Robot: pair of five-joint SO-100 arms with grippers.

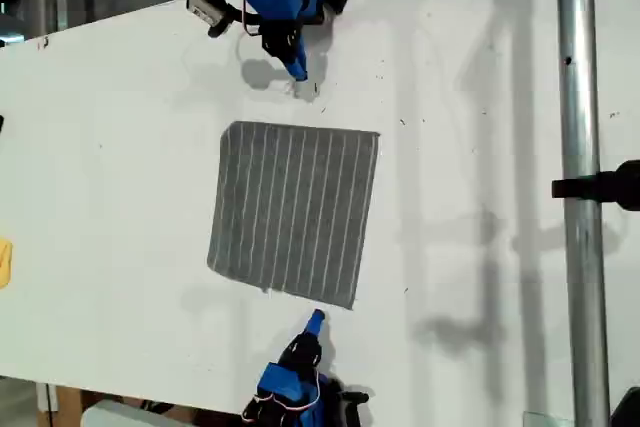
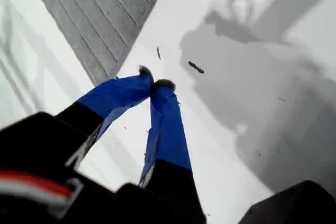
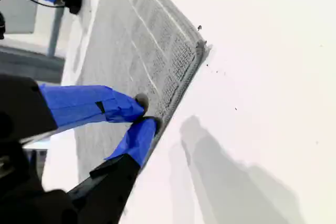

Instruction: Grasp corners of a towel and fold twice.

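Observation:
The towel (image 1: 295, 212), dark grey with thin pale stripes, lies flat and unfolded in the middle of the white table. My first gripper (image 1: 299, 72) is at the exterior view's top and points down at the bare table a short way from the towel's upper edge. Its wrist view shows it (image 2: 155, 80) shut and holding nothing, with a towel corner (image 2: 101, 81) beside it. My second gripper (image 1: 315, 320) is at the exterior view's bottom, just off the towel's lower edge. It (image 3: 147, 111) is shut with nothing in it, near another corner (image 3: 201, 44).
A metal pole (image 1: 580, 197) with a black clamp (image 1: 610, 187) runs level at the exterior view's right and casts shadows on the table (image 1: 120, 197). A small yellow object (image 1: 4, 262) sits at that view's left edge. Both arm bases stand at the table's edges.

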